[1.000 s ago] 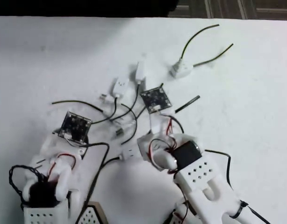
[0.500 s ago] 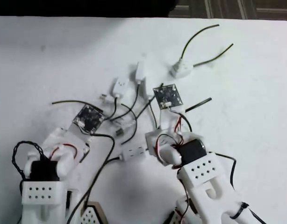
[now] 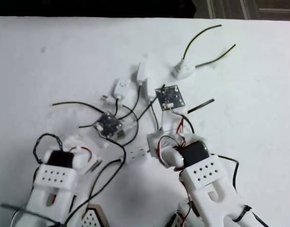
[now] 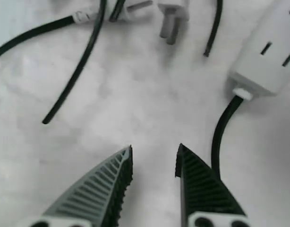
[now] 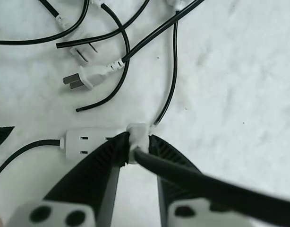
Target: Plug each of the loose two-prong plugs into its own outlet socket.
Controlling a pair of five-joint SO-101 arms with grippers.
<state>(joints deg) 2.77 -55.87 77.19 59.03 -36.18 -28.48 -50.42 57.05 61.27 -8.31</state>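
Right gripper [image 5: 138, 142] is clamping on a white plug [image 5: 138, 134], jaws pressing on both sides of its body. The white plug is sitting right against the end of the outlet strip [image 5: 88, 142]. Whether the prongs are sitting inside a socket, cannot tell. A thin black cord [image 5: 173, 71] is running off from that plug.

Two loose plugs are lying just beyond the strip: first loose plug [image 5: 86, 79] with prongs showing, second loose plug [image 5: 83, 52] beside it, both among black cords.

Left gripper [image 4: 154, 153] is hanging with jaws apart, gripping nothing, tips over bare table [image 4: 135, 104]. The outlet strip is lying near it off to one side, and a two-prong plug [image 4: 171, 19] is lying well past the fingertips.

In the high view the outlet strip [image 3: 135, 153] is lying lower centre of the frame, between the left arm [image 3: 55, 177] at lower left and the right arm [image 3: 204, 175] at lower right. Near centre, a squarish white outlet block and a slim white outlet block are lying side by side. A white block [image 3: 183, 71] is lying at upper centre-right, apart from the rest, two black cords curving away from it.
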